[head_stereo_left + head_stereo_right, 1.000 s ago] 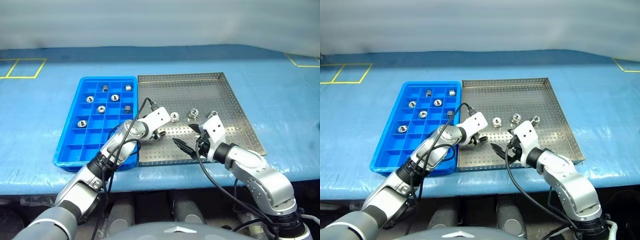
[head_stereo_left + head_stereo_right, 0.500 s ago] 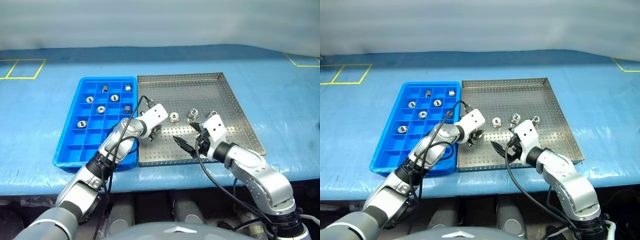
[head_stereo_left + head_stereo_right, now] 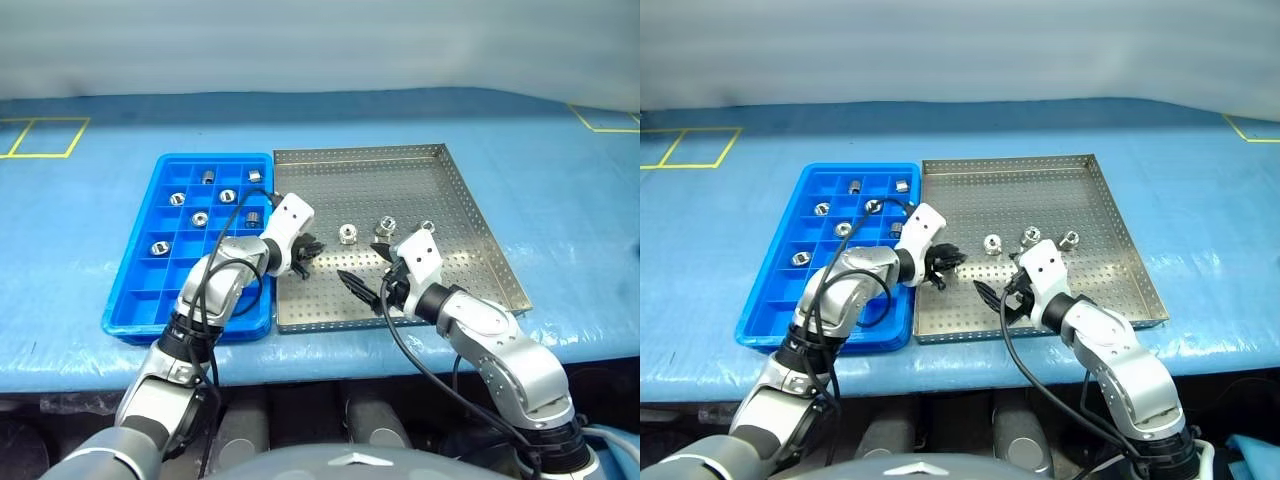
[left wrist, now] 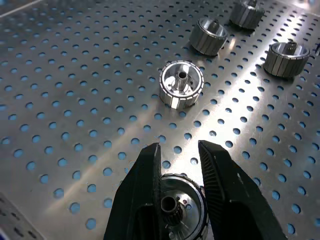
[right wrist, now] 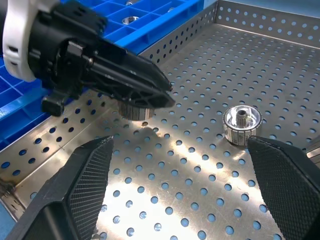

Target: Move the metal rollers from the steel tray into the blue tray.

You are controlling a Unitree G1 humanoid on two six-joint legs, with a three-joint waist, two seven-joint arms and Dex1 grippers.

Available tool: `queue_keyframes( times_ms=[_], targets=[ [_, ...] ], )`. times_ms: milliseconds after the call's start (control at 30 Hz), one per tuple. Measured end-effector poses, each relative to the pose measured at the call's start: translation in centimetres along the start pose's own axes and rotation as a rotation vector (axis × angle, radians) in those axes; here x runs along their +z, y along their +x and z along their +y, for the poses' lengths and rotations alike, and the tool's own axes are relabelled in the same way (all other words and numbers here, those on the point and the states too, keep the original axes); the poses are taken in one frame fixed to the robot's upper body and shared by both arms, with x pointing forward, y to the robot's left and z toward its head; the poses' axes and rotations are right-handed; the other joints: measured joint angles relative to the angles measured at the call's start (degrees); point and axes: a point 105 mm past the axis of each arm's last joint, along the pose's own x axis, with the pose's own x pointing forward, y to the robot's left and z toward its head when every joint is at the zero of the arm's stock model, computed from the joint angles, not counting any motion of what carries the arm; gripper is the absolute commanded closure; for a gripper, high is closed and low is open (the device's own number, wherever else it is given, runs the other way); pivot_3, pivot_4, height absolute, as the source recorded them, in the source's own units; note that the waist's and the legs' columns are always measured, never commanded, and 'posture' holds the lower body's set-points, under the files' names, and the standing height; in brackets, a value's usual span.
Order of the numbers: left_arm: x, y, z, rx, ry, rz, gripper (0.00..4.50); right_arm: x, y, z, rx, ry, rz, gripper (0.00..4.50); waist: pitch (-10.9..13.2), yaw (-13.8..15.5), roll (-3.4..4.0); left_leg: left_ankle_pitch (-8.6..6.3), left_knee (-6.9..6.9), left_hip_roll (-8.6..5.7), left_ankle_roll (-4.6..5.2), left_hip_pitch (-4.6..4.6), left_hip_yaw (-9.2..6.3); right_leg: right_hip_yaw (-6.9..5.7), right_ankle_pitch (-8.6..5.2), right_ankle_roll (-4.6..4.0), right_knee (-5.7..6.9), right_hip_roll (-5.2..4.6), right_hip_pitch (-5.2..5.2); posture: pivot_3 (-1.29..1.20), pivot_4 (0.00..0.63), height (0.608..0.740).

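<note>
My left gripper (image 3: 308,250) is shut on one metal roller (image 4: 180,206), holding it just above the left part of the steel tray (image 3: 400,190), close to the blue tray (image 3: 215,159). Several more metal rollers lie loose on the steel tray, among them one (image 3: 346,234) just right of the left gripper and two others (image 3: 385,227) (image 3: 427,228). My right gripper (image 3: 368,272) stands open near the steel tray's front edge with nothing between its fingers. The blue tray holds several rollers (image 3: 200,217) in separate compartments.
Both trays lie side by side on a table under a blue cover (image 3: 560,190). Yellow tape marks show at the back left (image 3: 45,135) and back right (image 3: 605,118). The table's front edge runs just below the trays.
The left gripper has shut on a roller, rolled its wrist, and risen a little toward the blue tray. The right arm has stayed put.
</note>
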Motion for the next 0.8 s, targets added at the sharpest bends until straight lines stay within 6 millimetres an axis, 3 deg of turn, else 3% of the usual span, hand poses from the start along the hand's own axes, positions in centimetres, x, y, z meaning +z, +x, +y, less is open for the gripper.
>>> queue_keyframes(
  times_ms=[300,467,800],
  targets=[
    [2.5,-1.0,-0.3,0.035,-0.067,-0.137,3.69,-0.1,0.5,0.2,0.025,-0.005,0.009,0.00,0.0,0.2,-0.02,0.00,0.01,-0.01,0.00,-0.01,-0.01,0.00,0.01,0.01,-0.01,-0.01,0.00,0.05,0.150,0.740],
    [4.3,-3.7,1.5,0.200,-0.060,-0.235,3.69,0.1,0.6,0.3,0.055,-0.016,0.009,0.00,0.0,0.4,-0.03,0.00,-0.01,0.00,0.00,-0.01,-0.05,-0.01,0.01,0.01,0.00,0.00,0.01,0.12,0.150,0.740],
    [-0.3,-9.9,3.5,0.562,0.008,-0.062,3.69,1.8,1.6,1.8,0.265,-0.066,-0.015,0.00,0.1,4.0,-0.16,0.00,-0.01,-0.01,0.00,-0.02,-0.16,-0.11,-0.01,-0.01,-0.04,-0.01,0.04,0.33,0.150,0.740]
  ],
)
